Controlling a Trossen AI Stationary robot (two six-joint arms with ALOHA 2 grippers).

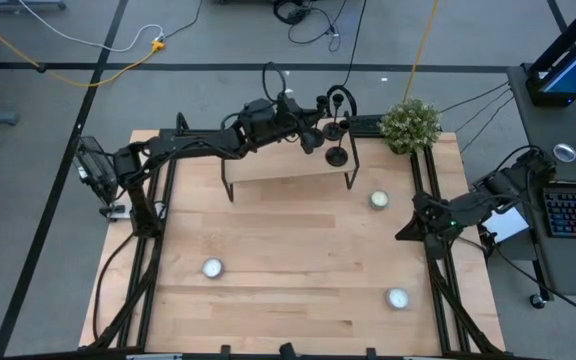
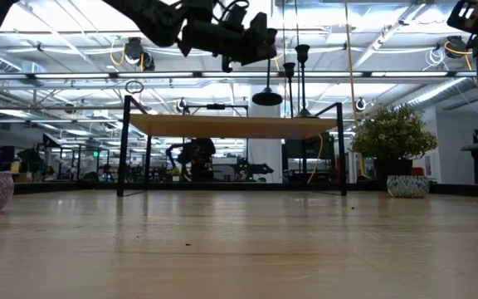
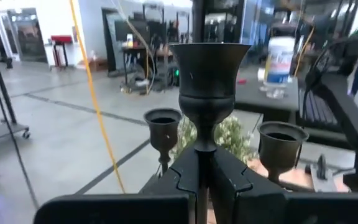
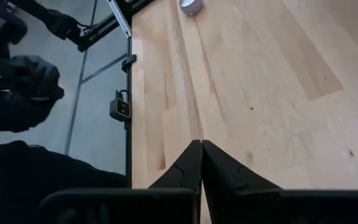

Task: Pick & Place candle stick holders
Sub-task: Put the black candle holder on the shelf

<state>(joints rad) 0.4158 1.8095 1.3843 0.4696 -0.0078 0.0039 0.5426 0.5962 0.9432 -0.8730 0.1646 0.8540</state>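
The candle stick holder you are working is up in the air, clamped by its thin stem between the closed fingers of the left gripper, and it hangs above the far right part of the small raised shelf at the back of the table. In the low view its round disc base floats clear of the shelf top — so you are in the carrying step, with the piece lifted and not yet set down. Two more holders stand upright on the shelf's right end, just beside the one you hold; the left wrist view shows their cups on either side of yours. What you have is matte black, a flared cup over a narrow neck, held upright. Next you need to pick a bare spot, keep the stem vertical, lower until the base sits flat, and only then let go; mind the two neighbours, since a sideways swing could knock them. Your right gripper waits well up in the air at the table's right edge, fingers pressed together on nothing. Three white tealights lie on the table.
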